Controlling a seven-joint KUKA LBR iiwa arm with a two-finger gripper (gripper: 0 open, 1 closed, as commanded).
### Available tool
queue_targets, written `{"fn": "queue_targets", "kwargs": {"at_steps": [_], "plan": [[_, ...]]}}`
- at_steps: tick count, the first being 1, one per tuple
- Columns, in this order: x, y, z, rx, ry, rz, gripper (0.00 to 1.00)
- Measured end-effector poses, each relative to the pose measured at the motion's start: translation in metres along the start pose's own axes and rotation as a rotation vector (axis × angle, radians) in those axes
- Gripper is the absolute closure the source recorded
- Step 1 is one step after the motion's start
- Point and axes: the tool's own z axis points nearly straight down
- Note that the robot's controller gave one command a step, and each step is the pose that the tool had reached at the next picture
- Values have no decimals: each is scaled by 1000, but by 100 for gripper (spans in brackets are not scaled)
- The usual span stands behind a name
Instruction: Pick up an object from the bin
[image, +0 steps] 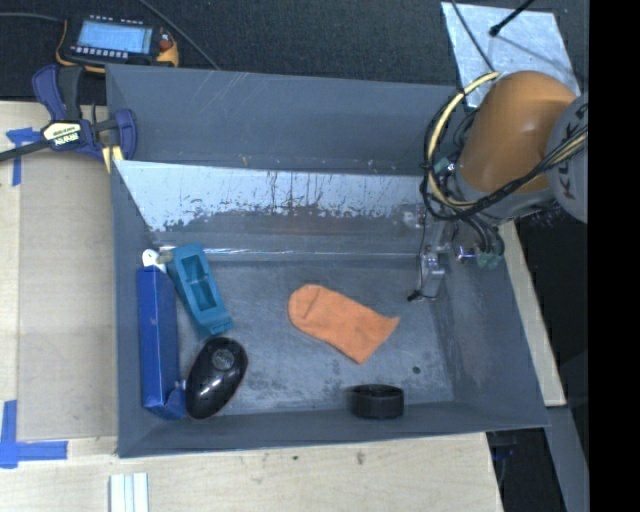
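Bin: grey metal, sloped walls, fills most of the frame; back wall scratched and streaked along its lower edge.
Arm: comes in at upper right of frame; rounded orange cover at the wrist, w/ black and yellow cables looped on the cover's left side.
Gripper: hangs below the cover, pointing down into the right part of the bin, near the foot of the back wall and not far from the right wall. It's over bare floor. Open or closed: can't tell.
Cloth: nearest thing to the gripper. Orange, flat, mitten-like outline, lying approx. mid-floor. Its right tip is just lower left of the gripper, apart from it.
Cap: black, round, low; lower centre-right, close to the front wall, below the cloth and apart from it.
Mouse: black, glossy, lower left of the floor, just beside the bar's lower end.
Block: teal-blue, oblong, w/ slots in its top; left part of the floor, tilted, between bar and cloth, its lower end just above the mouse.
Bar: long, dark blue, lying along the left wall.
White bit: small, at the bar's top end; kind unclear.
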Motion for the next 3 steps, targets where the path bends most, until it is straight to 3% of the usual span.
{"fn": "queue_targets", "kwargs": {"at_steps": [1,2,3], "plan": [[-2,0,-5,1,-8,-2,0],[30,40,44,2,-15,197,0],[44,65,66,0,-2,253,0]]}}
